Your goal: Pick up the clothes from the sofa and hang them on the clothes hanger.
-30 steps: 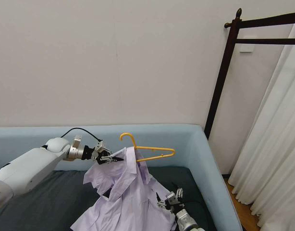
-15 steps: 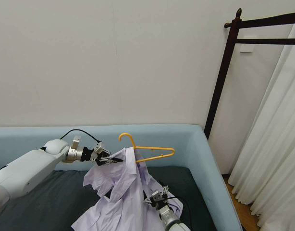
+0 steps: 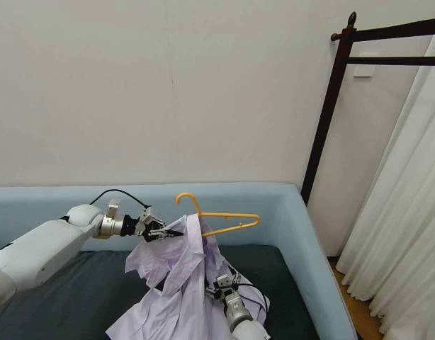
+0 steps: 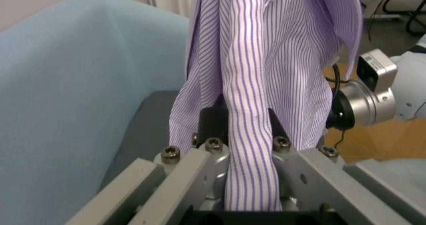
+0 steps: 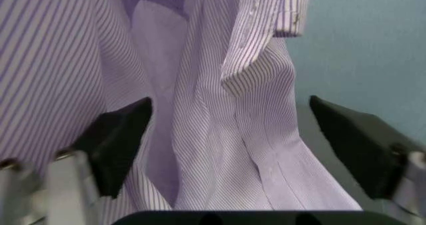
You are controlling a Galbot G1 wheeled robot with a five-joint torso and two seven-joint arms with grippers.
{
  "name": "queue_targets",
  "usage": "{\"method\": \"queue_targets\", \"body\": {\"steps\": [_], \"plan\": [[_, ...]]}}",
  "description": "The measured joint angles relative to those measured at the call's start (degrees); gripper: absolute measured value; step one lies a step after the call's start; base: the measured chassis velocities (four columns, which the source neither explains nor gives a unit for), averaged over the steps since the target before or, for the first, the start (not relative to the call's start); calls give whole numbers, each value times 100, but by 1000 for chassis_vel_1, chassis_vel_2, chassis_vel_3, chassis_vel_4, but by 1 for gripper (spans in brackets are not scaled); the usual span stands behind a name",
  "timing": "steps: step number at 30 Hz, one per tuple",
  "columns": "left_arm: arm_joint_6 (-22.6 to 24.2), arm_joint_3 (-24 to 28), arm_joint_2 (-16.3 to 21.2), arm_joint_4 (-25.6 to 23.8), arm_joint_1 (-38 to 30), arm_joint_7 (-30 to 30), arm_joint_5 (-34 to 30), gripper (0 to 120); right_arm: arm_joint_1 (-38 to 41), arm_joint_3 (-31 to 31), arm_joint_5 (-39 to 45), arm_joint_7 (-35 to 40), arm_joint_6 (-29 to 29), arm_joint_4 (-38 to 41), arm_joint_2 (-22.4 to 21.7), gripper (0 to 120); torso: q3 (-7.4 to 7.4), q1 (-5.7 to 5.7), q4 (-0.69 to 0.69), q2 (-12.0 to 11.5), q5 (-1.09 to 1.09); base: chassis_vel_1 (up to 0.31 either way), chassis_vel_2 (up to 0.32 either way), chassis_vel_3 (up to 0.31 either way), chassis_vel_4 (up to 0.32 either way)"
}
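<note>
Striped shirt (image 3: 178,297), seemingly on yellow hanger (image 3: 228,215), in left gripper (image 3: 164,234)

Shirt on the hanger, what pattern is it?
Purple stripes on white; shirt clearest in left wrist view.

Covered and cut-off parts
The shirt (image 3: 178,276) drapes over one half of the hanger (image 3: 232,215) and runs off the head view's bottom edge; the rack (image 3: 325,120) runs off the right edge, its foot behind the sofa (image 3: 302,237).
</note>
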Motion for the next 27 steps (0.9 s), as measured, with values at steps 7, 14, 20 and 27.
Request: {"method": "queue_targets", "body": {"steps": [7, 14, 20, 27], "plan": [[-1, -17, 14, 12, 17, 5, 0, 2, 56, 21, 269, 41, 182, -38, 115, 58, 0, 0, 0, 0, 0, 0, 0, 0, 0], [-4, -40, 28, 12, 46, 20, -4, 2, 83, -2, 348, 42, 217, 23, 110, 33, 0, 0, 0, 0, 0, 0, 0, 0, 0], [-11, -84, 68, -5, 88, 26, -5, 2, 79, 6, 450, 41, 238, 59, 45, 15, 0, 0, 0, 0, 0, 0, 0, 0, 0], [-60, -160, 132, 17, 140, 65, -4, 2, 64, 58, 579, 38, 225, 243, -133, 0, -1, 0, 0, 0, 1, 0, 0, 0, 0]]}}
